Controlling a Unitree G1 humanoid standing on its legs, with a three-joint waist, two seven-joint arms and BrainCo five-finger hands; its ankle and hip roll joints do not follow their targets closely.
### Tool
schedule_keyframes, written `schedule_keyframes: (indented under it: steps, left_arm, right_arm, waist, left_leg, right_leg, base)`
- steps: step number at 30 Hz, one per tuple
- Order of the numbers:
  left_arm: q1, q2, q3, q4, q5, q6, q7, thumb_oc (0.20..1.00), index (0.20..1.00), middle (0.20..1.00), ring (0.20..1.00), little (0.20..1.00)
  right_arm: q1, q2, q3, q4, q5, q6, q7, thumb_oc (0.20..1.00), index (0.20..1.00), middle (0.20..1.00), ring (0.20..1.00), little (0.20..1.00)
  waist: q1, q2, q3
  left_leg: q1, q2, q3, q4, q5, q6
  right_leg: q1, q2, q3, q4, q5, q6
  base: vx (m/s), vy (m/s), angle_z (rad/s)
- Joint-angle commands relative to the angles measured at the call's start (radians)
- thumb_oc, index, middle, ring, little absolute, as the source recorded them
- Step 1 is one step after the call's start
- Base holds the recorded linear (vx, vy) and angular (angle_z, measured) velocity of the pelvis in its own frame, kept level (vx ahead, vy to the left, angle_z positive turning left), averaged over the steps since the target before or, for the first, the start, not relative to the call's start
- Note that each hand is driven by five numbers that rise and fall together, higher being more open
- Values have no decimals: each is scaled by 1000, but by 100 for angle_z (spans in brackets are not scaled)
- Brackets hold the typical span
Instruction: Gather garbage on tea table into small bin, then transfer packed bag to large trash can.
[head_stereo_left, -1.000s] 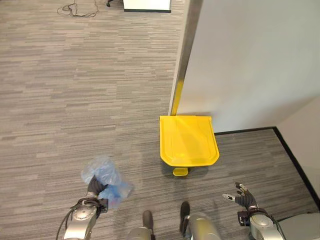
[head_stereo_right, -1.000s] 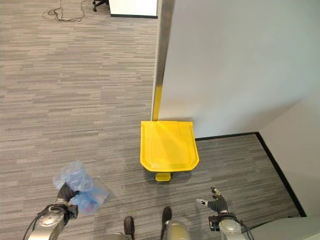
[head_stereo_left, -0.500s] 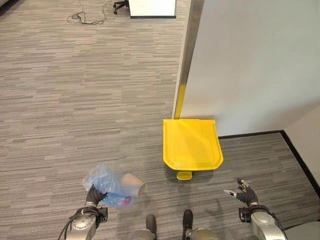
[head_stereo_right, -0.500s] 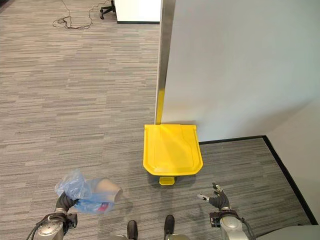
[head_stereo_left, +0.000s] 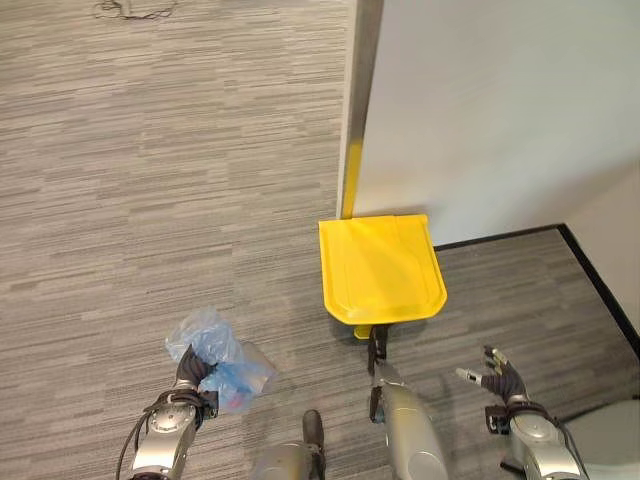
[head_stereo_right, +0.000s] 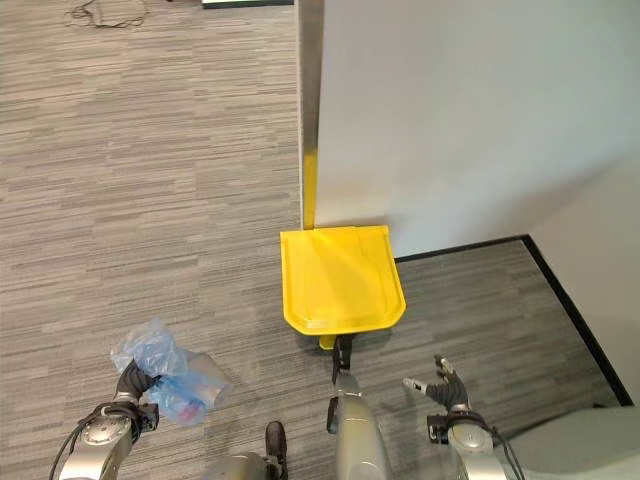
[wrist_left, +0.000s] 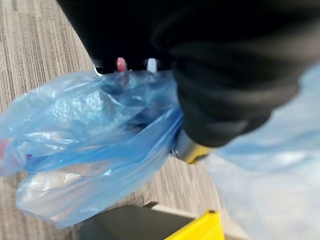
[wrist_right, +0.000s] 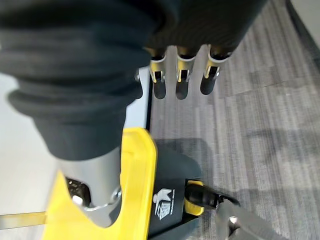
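Blue plastic bag (head_stereo_left: 218, 358) bunched in left hand (head_stereo_left: 188, 385) at 7 o'clock, fingers clenched on its neck so it hangs clear of the carpet (head_stereo_left: 150, 180). Right hand (head_stereo_left: 503, 378) at 5, fingers spread, empty. Yellow trash can (head_stereo_left: 381, 270) at 12, lid closed, probably needs opening.

Closed yellow lid (head_stereo_left: 381, 270) seemingly blocks the trash can.

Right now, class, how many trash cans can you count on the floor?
1: a yellow-lidded trash can stands against the white wall, ahead of the robot. Others may lie outside the views.
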Motion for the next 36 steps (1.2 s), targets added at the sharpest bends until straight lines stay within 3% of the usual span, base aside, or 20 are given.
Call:
schedule_keyframes:
  steps: [1, 4, 6, 10, 16, 22, 28, 32, 36]
  left_arm:
    - [10, 60, 15, -80, -17, -55, 6, 200, 200, 200, 200, 200]
    - [0, 54, 8, -57, -24, -55, 6, 200, 200, 200, 200, 200]
    - [-15, 56, 14, -35, -34, -62, 15, 200, 200, 200, 200, 200]
    - [-22, 52, 21, -22, -33, -65, 20, 200, 200, 200, 200, 200]
    - [5, 37, 14, -45, -11, -61, -5, 200, 200, 200, 200, 200]
    - [-7, 24, -37, -68, 12, -69, -40, 200, 200, 200, 200, 200]
    - [-141, 32, -162, -83, -28, -109, -22, 200, 200, 200, 200, 200]
    - [-253, 68, -259, -117, -56, -135, -26, 200, 200, 200, 200, 200]
    - [-297, 89, -317, -167, -59, -142, -44, 200, 200, 200, 200, 200]
  right_arm:
    - [-25, -44, -45, -14, 53, -45, -27, 1000, 1000, 1000, 1000, 1000]
    - [-32, -52, -64, 8, 78, -54, -40, 1000, 1000, 1000, 1000, 1000]
    - [-35, -57, -96, 13, 117, -66, -52, 1000, 1000, 1000, 1000, 1000]
    - [-54, -54, -90, 25, 138, -76, -48, 1000, 1000, 1000, 1000, 1000]
    - [-88, -42, 1, 16, 100, -54, 4, 1000, 1000, 1000, 1000, 1000]
    - [-216, -15, 173, -51, 73, -55, 73, 1000, 1000, 1000, 1000, 1000]
    - [-550, 27, 388, -45, 23, -65, 56, 1000, 1000, 1000, 1000, 1000]
    - [-771, -19, 451, 42, 8, -50, 29, 1000, 1000, 1000, 1000, 1000]
    - [-860, -60, 471, 82, 7, -47, 23, 1000, 1000, 1000, 1000, 1000]
  waist:
    - [-30, 2, -65]
    - [-50, 14, -72]
    - [-72, 32, -89]
    - [-78, 43, -110]
    - [-47, 43, -112]
    - [0, 55, -97]
    - [50, 69, -64]
    - [68, 59, -40]
    - [73, 49, -30]
  left_leg:
    - [148, -17, -77, 97, -216, -61]
    - [137, 35, -79, 109, -201, -79]
    - [179, 72, -75, 22, -180, -91]
    - [203, 90, -52, -43, -172, -90]
    - [222, 58, -57, -86, -174, -71]
    - [228, 20, -74, -106, -182, -46]
    - [190, 4, -82, -84, -180, -39]
    - [156, 9, -89, -63, -179, -46]
    - [146, 12, -94, -55, -181, -48]
  right_leg:
    - [-50, 46, 15, 2, 134, -9]
    - [-74, 45, -33, 84, 112, -20]
    - [-105, 59, -58, 101, 100, -21]
    - [-126, 79, -65, 85, 105, -17]
    - [-119, 91, -43, 39, 141, 0]
    - [-115, 70, -39, 4, 170, 5]
    - [-132, 38, -63, 0, 182, -4]
    - [-148, 23, -77, 7, 178, -8]
    - [-154, 20, -80, 11, 177, -7]
  base:
    - [157, -123, 81]
    - [147, -133, 46]
    - [124, -85, 34]
    - [19, -16, 1]
    - [-16, 19, -25]
    - [-24, 29, -7]
    - [-31, 7, 9]
    - [-25, -28, 24]
    - [-5, -10, 5]
